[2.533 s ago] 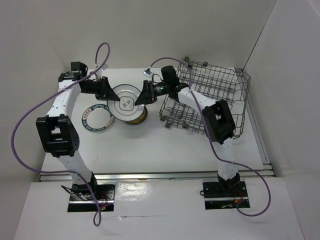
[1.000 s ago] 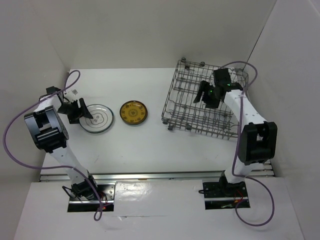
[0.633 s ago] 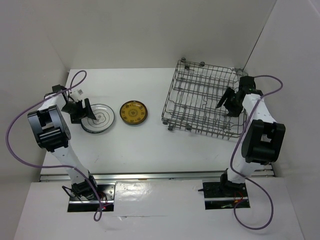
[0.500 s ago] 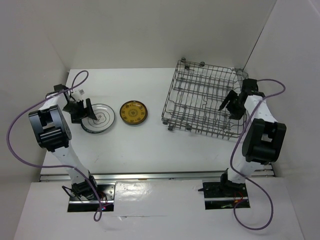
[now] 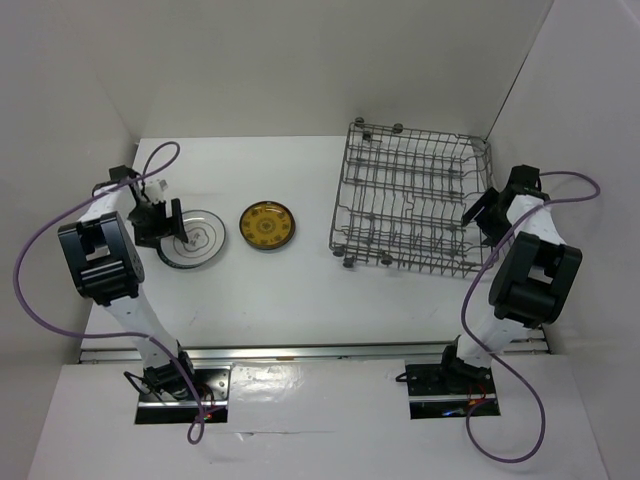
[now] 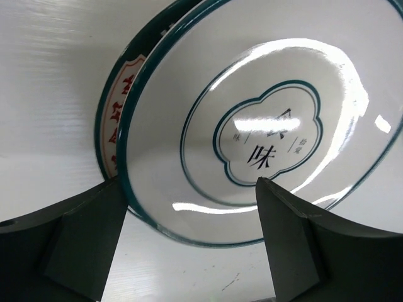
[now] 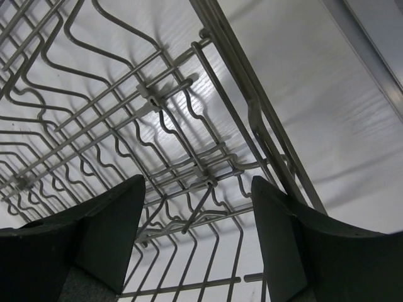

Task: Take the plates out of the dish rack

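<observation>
The dish rack stands on the white surface, turned slightly askew, its small roller wheels showing along its near edge. All the plates in view lie outside the dish rack, to its left. Nearest to it, though clearly apart from it, the amber-yellow plate lies flat and alone. Farther from the dish rack, just beyond the amber-yellow plate, sits a stack of plates. On top of it is the white plate with a dark teal rim, a clover-shaped outline and dark characters in its middle. Under it the teal-rimmed plate with a red-patterned band peeks out on one side. How many plates lie beneath these two cannot be told.

The left hand is on the side of the stack farthest from the dish rack, low over the surface. Its fingers are spread wide on either side of the white plate's edge and grip nothing. Whether a fingertip brushes the rim cannot be told.

The right hand is at the dish rack's right wall, near its front right corner. Its fingers are spread apart above the wavy tines and the side rail, and no wire is pinched between them.
</observation>
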`<state>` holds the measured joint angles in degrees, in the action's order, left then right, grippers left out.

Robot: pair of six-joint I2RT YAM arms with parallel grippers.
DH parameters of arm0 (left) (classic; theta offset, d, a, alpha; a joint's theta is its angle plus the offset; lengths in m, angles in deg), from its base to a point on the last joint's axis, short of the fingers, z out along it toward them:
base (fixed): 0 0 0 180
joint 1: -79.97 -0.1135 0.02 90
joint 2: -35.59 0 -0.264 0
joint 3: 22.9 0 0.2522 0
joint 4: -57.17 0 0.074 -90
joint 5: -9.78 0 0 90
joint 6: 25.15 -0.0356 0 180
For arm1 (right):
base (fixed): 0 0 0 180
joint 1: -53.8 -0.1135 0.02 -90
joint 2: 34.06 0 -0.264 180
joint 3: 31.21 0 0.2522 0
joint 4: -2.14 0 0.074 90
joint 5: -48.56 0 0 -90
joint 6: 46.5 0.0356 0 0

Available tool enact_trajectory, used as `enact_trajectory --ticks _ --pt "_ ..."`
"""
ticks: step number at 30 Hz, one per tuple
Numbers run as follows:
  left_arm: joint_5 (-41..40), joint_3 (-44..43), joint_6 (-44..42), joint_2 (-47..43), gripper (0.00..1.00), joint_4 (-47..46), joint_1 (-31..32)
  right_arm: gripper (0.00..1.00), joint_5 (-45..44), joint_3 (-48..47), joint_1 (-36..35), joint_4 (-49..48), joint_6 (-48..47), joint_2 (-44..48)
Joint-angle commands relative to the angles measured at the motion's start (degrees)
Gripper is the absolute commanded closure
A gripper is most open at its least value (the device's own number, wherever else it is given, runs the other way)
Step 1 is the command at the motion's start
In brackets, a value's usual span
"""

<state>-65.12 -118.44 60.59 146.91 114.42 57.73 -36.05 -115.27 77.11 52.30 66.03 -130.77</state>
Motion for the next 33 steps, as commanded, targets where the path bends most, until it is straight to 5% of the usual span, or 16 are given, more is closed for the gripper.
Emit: enact_trajectory --ticks 1,22,33 --pt "-5.8 -1.2 -2.0 -3.7 0.06 0.9 1.1 0.24 -3.2 -2.7 0.9 -1.9 -0.5 -0.8" --pt "-16.8 -3.4 -5.0 -7.3 0.02 1.3 3.9 0.24 -7.3 -9.6 -0.1 -0.7 -3.1 -0.5" --pt "-20.0 -1.1 -1.1 -18.7 0.02 -2.3 3.9 0.23 -4.9 -12.3 -4.5 0.6 -5.4 7.4"
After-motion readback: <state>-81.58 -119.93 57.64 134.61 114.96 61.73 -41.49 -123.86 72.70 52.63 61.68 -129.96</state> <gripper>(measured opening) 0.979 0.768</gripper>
